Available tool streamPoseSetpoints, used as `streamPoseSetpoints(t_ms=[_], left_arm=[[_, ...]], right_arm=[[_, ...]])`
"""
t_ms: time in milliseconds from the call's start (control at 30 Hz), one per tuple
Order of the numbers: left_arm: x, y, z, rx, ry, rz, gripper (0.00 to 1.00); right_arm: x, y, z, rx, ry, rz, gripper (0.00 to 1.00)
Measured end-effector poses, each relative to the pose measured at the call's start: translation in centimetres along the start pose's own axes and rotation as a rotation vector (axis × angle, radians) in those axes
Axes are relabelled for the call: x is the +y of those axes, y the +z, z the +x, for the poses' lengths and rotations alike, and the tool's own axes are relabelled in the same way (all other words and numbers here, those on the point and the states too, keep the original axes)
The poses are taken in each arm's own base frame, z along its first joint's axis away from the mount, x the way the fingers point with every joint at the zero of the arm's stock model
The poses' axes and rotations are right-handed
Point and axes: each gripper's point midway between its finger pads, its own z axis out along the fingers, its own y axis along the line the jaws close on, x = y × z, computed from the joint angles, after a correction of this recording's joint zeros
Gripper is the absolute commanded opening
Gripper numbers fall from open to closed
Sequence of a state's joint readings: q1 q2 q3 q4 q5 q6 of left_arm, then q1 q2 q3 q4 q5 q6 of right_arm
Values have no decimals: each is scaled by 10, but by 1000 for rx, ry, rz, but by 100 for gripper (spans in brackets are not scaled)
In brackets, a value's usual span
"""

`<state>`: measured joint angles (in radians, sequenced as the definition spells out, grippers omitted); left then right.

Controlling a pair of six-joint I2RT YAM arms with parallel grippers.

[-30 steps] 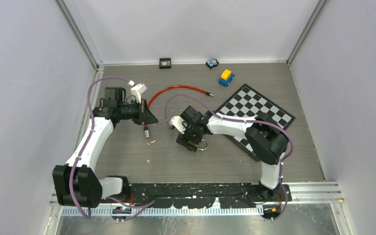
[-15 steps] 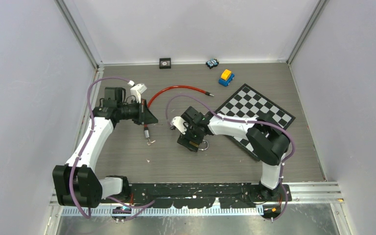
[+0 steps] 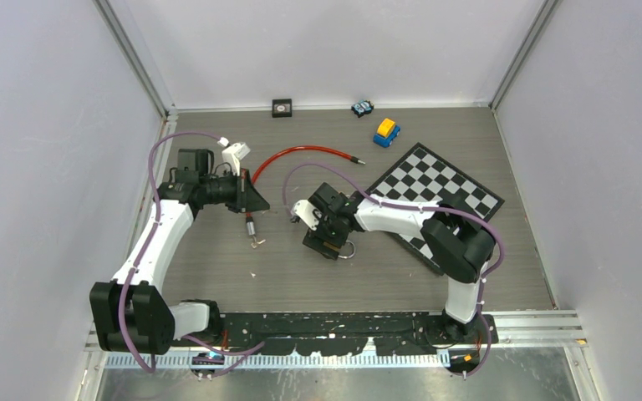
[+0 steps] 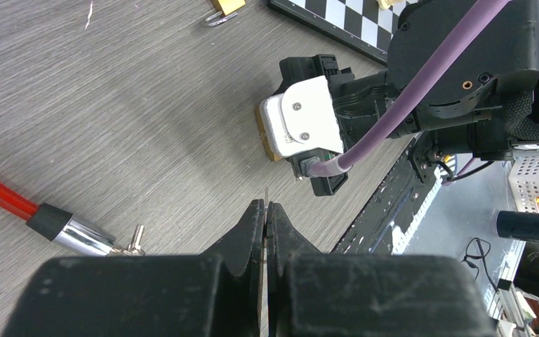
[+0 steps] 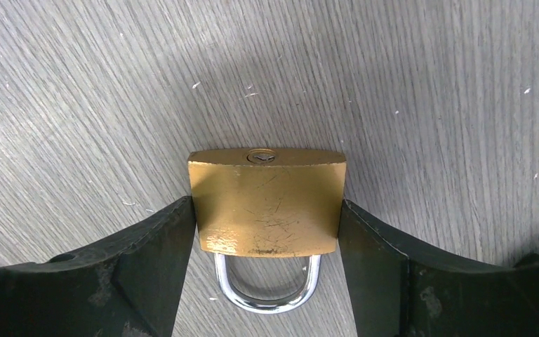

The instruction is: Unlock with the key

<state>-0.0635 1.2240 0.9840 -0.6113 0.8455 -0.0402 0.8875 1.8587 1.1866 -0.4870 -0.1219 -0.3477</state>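
The padlock (image 5: 267, 200) sits broad face up between the fingers of the right pincer (image 5: 267, 210). Both inner faces press the narrow sides of the brass body, so this pincer is closed on it at a wide spread. Whether the body rests on the counter (image 5: 77, 84) or hangs just clear of it cannot be told from the wrist view. The keyhole sits in the end facing away from the wrist, and the steel shackle points back toward it, shut. The left pincer (image 4: 265, 210) is well apart to the left, near the metal end of a red hose (image 4: 0, 193). Its fingers are pressed together on a thin flat sliver (image 4: 266, 195) poking out past the tips, most likely the key seen edge-on. The padlock looks like a dense, rigid little block, heavy for its bulk. Its smooth brass sides could slide or twist under a sideways push. The present hold across the narrow sides seems the right one, since it leaves both keyhole and shackle free. The key is stiff but slight (and pinched on very little of its length). It may therefore pivot between the pads if it meets the keyhole off-line. Judging from this, it should go in straight, with the lock braced firmly against the push and the turn.
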Motion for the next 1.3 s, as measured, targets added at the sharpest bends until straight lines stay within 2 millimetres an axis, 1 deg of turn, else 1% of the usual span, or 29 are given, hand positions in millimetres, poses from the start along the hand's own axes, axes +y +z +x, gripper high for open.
streamPoseSetpoints(t_ms=[67, 200, 300, 367, 400, 467, 500, 533, 600, 800, 933, 1067, 1167, 1300], left_arm=[[0, 0, 0, 0, 0, 3, 0], [0, 0, 0, 0, 0, 3, 0], [-1, 0, 0, 0, 1, 4, 0], [-1, 0, 0, 0, 1, 4, 0], [-1, 0, 0, 0, 0, 4, 0], [-1, 0, 0, -2, -1, 8, 0], [-1, -1, 0, -3, -2, 9, 0], [-1, -1, -1, -4, -4, 10, 0], [0, -2, -1, -8, -8, 12, 0], [3, -5, -3, -20, -19, 15, 0], [4, -6, 0, -22, -30, 22, 0], [1, -6, 0, -25, -35, 48, 0], [-5, -6, -2, -30, -38, 80, 0], [-15, -6, -4, -33, -76, 139, 0]], right_arm=[[1, 0, 0, 2, 1, 2, 73], [0, -1, 0, 8, 9, 10, 64], [0, -1, 1, 11, 14, 13, 53], [0, -1, 1, 11, 14, 13, 49], [0, -1, 1, 11, 14, 13, 43], [-2, -1, 1, 9, 20, 14, 18], [-3, -2, 1, 8, 21, 12, 7], [-4, -2, 1, 6, 20, 9, 2], [-5, -2, 1, 0, 23, -3, 1], [-16, -7, 6, -3, 30, 0, 1], [-18, -20, 6, -11, 21, 7, 1], [-16, -48, -9, -83, -23, 8, 1], [-12, -79, -24, -163, -72, 5, 1], [-5, -124, -47, -249, -128, -9, 1]])
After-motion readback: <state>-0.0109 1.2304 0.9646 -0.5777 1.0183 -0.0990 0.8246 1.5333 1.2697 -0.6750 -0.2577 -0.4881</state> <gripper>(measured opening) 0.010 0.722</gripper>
